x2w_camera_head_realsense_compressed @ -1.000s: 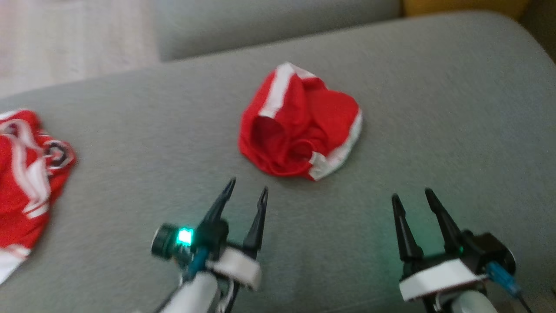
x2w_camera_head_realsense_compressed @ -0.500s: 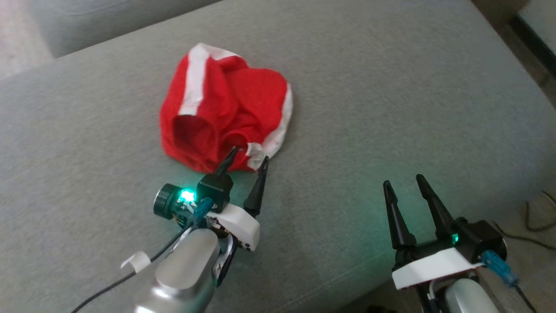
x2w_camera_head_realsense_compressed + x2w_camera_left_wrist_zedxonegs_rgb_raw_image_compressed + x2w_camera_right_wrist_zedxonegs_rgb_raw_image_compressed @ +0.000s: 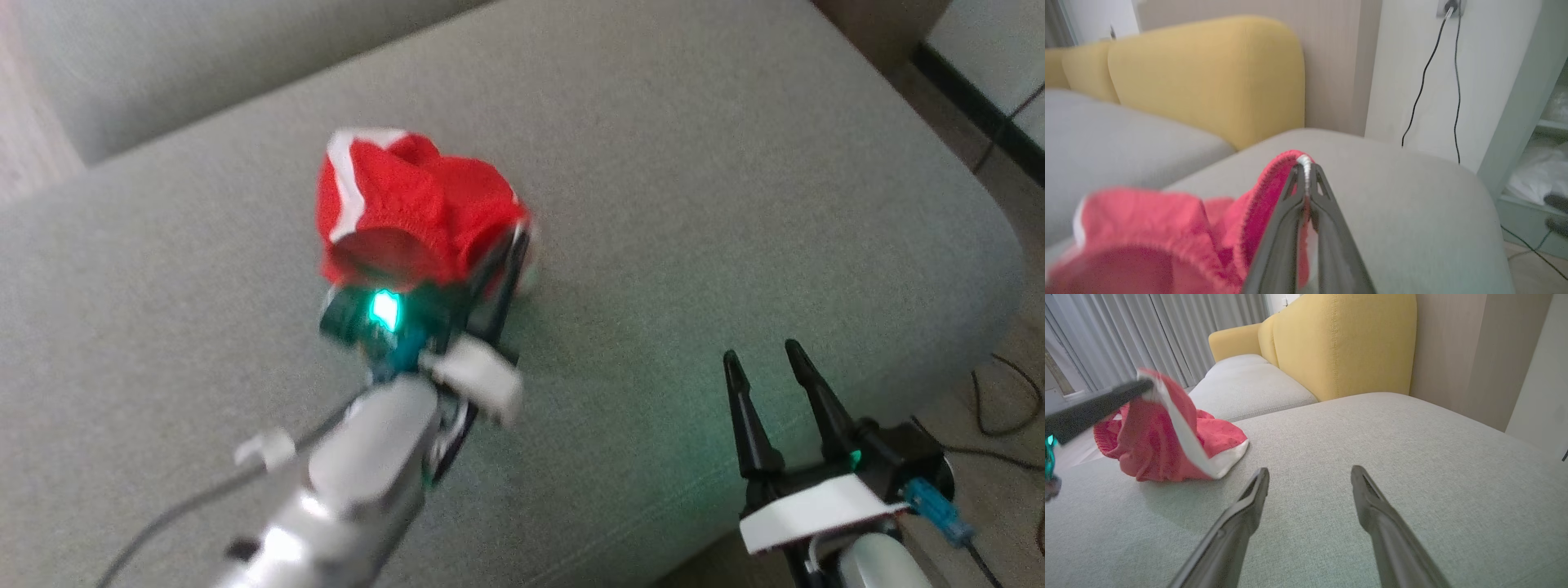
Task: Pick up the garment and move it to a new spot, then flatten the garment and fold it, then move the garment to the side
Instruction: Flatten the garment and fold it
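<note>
blurrily seen, left gripper pinches the garment's white hem.

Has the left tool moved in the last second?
Yes. The left tool went forward over the grey cushion to the red garment and now pinches its white edge.

Head view: looking steeply down on the grey cushion from above.
Left wrist view: skimming low, almost touching the garment, facing the yellow backrest.
Right wrist view: facing the same backrest from farther off, garment at left.
Shared: garment and cushion showing in all three.
</note>
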Robot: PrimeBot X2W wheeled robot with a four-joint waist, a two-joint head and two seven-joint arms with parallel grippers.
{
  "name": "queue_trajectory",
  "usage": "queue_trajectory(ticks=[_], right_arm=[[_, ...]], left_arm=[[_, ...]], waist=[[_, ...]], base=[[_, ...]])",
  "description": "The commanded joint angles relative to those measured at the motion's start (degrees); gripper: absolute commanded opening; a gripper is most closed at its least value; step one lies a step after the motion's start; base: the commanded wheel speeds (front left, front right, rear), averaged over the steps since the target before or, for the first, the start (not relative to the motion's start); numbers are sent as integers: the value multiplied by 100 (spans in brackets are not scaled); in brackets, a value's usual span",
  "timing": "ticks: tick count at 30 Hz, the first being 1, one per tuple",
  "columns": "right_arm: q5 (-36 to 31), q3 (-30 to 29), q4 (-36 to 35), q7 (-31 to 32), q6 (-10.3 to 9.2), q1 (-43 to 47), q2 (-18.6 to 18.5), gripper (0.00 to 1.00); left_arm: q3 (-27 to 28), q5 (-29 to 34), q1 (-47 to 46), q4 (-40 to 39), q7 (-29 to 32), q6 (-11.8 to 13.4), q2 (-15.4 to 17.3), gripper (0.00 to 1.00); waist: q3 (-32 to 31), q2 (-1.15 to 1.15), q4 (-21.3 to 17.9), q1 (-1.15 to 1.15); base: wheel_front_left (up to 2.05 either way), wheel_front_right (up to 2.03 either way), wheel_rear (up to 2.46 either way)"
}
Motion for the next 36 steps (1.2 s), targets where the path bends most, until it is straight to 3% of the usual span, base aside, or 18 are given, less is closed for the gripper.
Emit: queue_trajectory(ticks=[1, 5, 10, 15, 23, 30, 36], right_arm=[[-71, 96, -146, -22, 37, 4, -30, 100], [-151, 20, -139, -22, 37, 183, -30, 100], [-158, -38, -190, -22, 37, 284, -30, 100], [-37, -78, -228, -22, 37, 391, -30, 100], [300, -191, -112, -22, 37, 271, -54, 100], [564, -117, 451, -22, 37, -568, -523, 100], [1256, 613, 1769, 255, 37, -1937, -1214, 100]], left_arm=[[206, -60, -571, -294, -37, 53, 22, 0], [389, 53, -1324, -517, -9, 183, 116, 0], [567, 6, -1548, -851, 330, 168, 574, 0], [534, -210, -519, -1260, 679, 237, 1084, 0], [659, -674, 1327, -1839, 663, 497, 1732, 0], [697, -771, 1575, -2183, 634, 543, 1843, 0], [582, -720, 1309, -2263, 651, 461, 1693, 0]], waist=[[-283, 0, 87, 0], [-657, 0, 289, 0], [-840, 0, 669, 0], [-796, 0, 1196, 0], [-437, 0, 2005, 0], [-106, 0, 2608, 0], [251, 0, 3130, 0]], base=[[0, 0, 0], [0, 0, 0], [0, 0, 0], [0, 0, 0], [0, 0, 0], [0, 0, 0], [0, 0, 0]])
